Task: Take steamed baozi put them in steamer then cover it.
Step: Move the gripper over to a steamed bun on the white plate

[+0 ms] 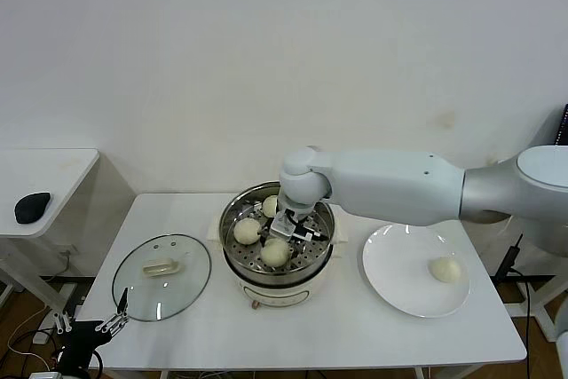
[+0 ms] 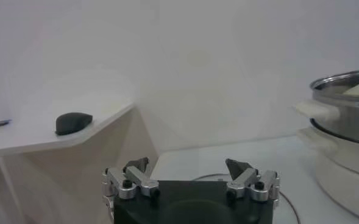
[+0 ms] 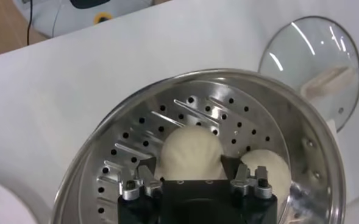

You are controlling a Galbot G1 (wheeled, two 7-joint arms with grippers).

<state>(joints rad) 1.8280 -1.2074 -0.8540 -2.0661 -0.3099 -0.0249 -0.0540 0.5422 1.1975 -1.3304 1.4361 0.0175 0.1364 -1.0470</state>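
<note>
- Right gripper (image 1: 286, 230), jaws spread, is letting go of a baozi (image 3: 190, 153) inside the steamer (image 1: 232, 259); three sit there.
- Left gripper (image 2: 191, 176) waits open by the glass lid (image 1: 161, 277).
- Next, I'd guess: fetch the last baozi (image 1: 445, 269) from the plate (image 1: 390, 283).

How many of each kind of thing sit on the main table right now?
Buns: 4, with 3 in the steamer and 1 on the plate
Steamer: 1
Plate: 1
Glass lid: 1
Total: 7

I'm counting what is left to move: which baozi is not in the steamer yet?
The lone baozi on the white plate, on the robot's right. The other three sit on the perforated tray inside the steamer, where the right gripper hovers open.
</note>
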